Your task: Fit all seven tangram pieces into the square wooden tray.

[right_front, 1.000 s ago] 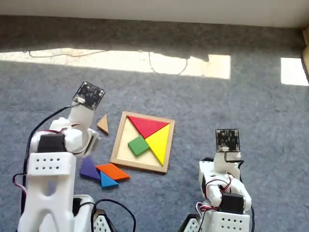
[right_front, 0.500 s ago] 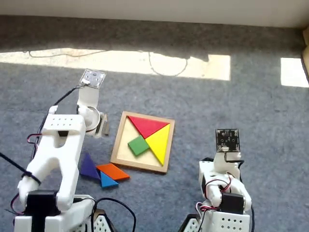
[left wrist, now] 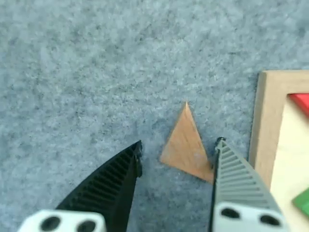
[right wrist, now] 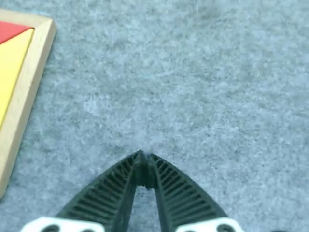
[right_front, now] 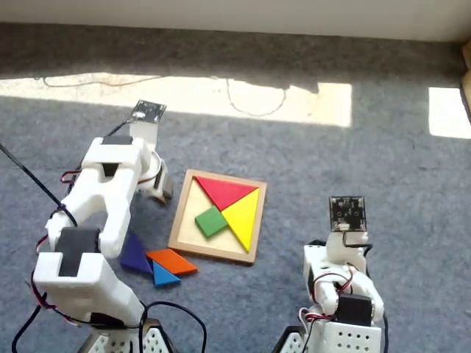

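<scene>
Left end effector (left wrist: 179, 143) — astride tan triangle (left wrist: 186, 148)

Tan triangle (left wrist: 186, 145); red triangle (right_front: 224, 190); yellow triangle (right_front: 244, 213); green square (right_front: 210, 220); grey carpet (right_front: 353, 162).

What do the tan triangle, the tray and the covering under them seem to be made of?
The tan triangle looks like unpainted wood: matte, with faint grain. The tray is probably light wood too, with a pale bare rim. The covering looks like grey carpet, judging by its fuzzy fibres.
</scene>
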Action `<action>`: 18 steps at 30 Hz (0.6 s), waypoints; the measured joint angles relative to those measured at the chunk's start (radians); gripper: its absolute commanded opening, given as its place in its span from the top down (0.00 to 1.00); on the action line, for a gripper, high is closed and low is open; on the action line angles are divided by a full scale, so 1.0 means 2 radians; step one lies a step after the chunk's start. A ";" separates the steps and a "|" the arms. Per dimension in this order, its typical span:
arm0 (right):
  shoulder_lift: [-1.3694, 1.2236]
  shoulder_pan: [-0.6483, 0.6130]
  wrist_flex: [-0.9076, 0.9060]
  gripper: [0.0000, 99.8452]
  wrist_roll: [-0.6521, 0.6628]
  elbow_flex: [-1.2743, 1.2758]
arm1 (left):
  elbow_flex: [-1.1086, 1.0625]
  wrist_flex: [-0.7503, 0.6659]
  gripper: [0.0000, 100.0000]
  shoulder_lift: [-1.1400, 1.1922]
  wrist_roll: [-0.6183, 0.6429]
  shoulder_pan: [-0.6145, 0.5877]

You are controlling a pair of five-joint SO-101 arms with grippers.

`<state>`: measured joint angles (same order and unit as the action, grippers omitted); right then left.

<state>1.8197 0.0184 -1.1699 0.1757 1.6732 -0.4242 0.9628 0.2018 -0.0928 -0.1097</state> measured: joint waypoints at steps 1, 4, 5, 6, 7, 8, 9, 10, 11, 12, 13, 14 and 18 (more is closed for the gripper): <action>0.000 0.000 0.000 0.99 0.000 0.000 | 0.008 0.001 0.76 0.007 0.000 0.000; 0.000 0.000 0.000 0.99 0.000 0.000 | 0.017 0.005 0.76 0.012 0.000 0.000; 0.000 0.000 0.000 0.99 0.000 0.000 | 0.019 0.009 0.76 0.012 0.000 0.000; 0.000 0.000 0.000 0.99 0.000 0.000 | 0.020 0.013 0.76 0.012 0.000 0.000; 0.000 0.000 0.000 0.99 0.000 0.000 | 0.020 0.015 0.76 0.014 0.001 0.001; 0.000 0.000 0.000 0.99 0.000 0.000 | 0.021 0.018 0.76 0.015 0.002 0.004; 0.000 0.000 0.000 0.99 0.000 0.000 | 0.021 0.024 0.78 0.015 0.002 0.007; 0.000 0.000 0.000 0.99 0.000 0.000 | 0.021 0.028 0.79 0.015 0.002 0.009; 0.000 0.000 0.000 0.99 0.000 0.000 | 0.021 0.034 0.80 0.015 0.002 0.010; 0.000 0.000 0.000 0.99 0.000 0.000 | 0.023 0.036 0.80 0.015 0.002 0.012; 0.000 0.002 0.000 0.99 0.000 0.000 | 0.025 0.039 0.80 0.015 0.002 0.012; 0.000 0.007 0.000 0.99 0.000 0.000 | 0.025 0.040 0.80 0.015 0.002 0.015; 0.000 0.019 0.000 0.99 0.000 0.000 | 0.025 0.046 0.80 0.015 0.002 0.016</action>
<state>1.8197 0.0568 -1.1699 0.1757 1.6732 -0.3736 1.0549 0.2325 -0.0882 -0.0775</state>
